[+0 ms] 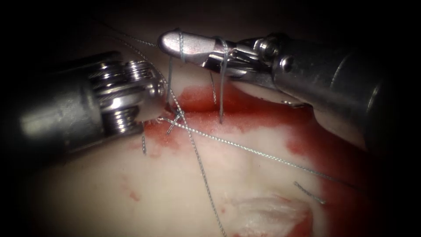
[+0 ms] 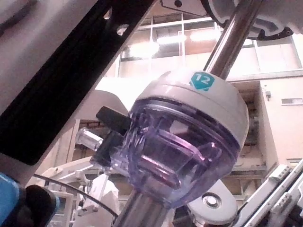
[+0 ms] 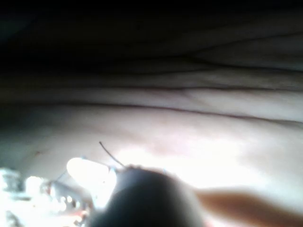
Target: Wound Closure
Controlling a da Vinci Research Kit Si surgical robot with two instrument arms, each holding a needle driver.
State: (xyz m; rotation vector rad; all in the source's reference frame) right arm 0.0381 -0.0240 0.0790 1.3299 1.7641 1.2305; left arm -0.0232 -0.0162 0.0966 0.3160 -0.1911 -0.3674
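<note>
The right tool (image 1: 175,44) has its jaws together with thread (image 1: 228,142) looped twice round them, holding nothing I can make out; the left tool (image 1: 151,112) presses down at the knot (image 1: 175,120) on the tissue (image 1: 131,197), its jaws hidden, so I cannot tell their state; red fluid (image 1: 245,114) stains the cut; strands trail away right and downward.

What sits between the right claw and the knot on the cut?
Nothing solid. Thread is wound twice around the shut right claw and hangs in strands down to the tissue, crossing the gap above the knot. The left claw sits right at the knot, on its left side.
</note>
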